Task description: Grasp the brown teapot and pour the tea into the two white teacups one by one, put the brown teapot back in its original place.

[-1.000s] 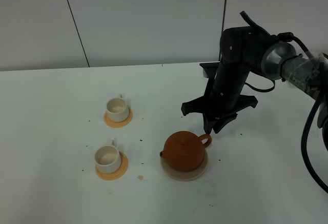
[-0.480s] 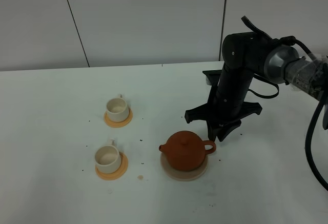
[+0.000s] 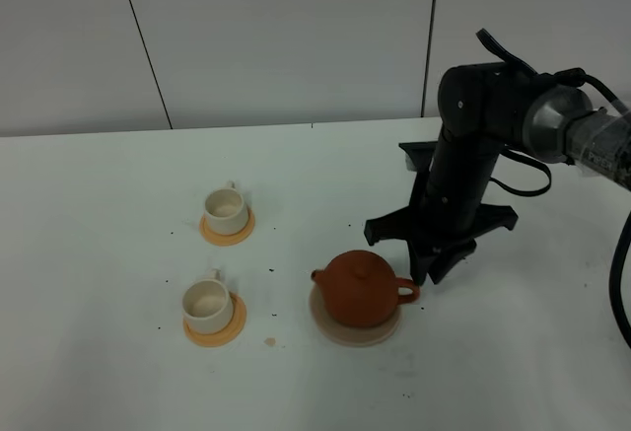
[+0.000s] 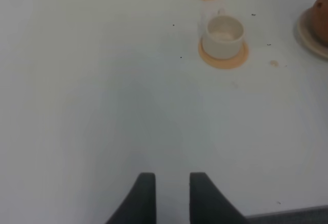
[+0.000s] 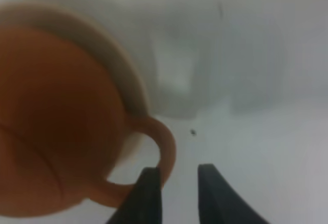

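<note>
The brown teapot (image 3: 358, 290) sits on its beige disc, the original place (image 3: 347, 334), with the spout to the left and the loop handle (image 3: 408, 293) to the front right. My right gripper (image 3: 430, 273) hangs right at that handle. In the right wrist view its fingers (image 5: 149, 196) stand a little apart, one tip overlapping the handle (image 5: 165, 147), with white table showing in the gap. The two white teacups (image 3: 226, 210) (image 3: 207, 303) stand on orange coasters to the left. My left gripper (image 4: 171, 179) hovers over bare table, fingers slightly apart, holding nothing.
Orange coasters (image 3: 237, 235) (image 3: 225, 334) lie under the cups. Dark specks and a small brown stain (image 3: 269, 340) dot the white table (image 3: 99, 253). A wall stands behind, and the table's dark edge (image 4: 292, 215) shows in the left wrist view.
The right arm has shifted to the right. The teapot has turned on its disc, its handle swinging toward the front, and it has slid slightly right.
</note>
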Motion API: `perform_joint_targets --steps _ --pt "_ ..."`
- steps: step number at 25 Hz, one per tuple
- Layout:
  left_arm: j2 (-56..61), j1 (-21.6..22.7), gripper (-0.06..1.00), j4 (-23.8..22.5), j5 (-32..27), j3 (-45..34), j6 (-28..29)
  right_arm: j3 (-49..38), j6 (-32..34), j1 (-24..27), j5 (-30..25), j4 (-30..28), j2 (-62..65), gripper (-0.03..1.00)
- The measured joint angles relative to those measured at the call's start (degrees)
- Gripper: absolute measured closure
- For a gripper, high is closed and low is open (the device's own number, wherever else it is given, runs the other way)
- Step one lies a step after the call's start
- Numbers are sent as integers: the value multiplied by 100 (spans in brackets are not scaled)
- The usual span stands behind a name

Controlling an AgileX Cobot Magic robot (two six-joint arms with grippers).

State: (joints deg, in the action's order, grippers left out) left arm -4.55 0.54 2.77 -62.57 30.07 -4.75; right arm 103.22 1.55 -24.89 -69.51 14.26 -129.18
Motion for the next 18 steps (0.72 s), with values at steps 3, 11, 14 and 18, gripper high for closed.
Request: perform_joint_targets --steps 3,11,14,18 --pt "0 0 71 0 0 0 0 -147 0 -5 -36 18 0 79" --pt "0 0 71 0 0 0 0 -171 -28 -5 -26 -5 127 79" --pt "0 0 71 0 0 0 0 -171 -40 -5 -26 -99 271 79" --pt "0 0 71 0 0 0 0 -171 -155 -5 -19 -148 448 79"
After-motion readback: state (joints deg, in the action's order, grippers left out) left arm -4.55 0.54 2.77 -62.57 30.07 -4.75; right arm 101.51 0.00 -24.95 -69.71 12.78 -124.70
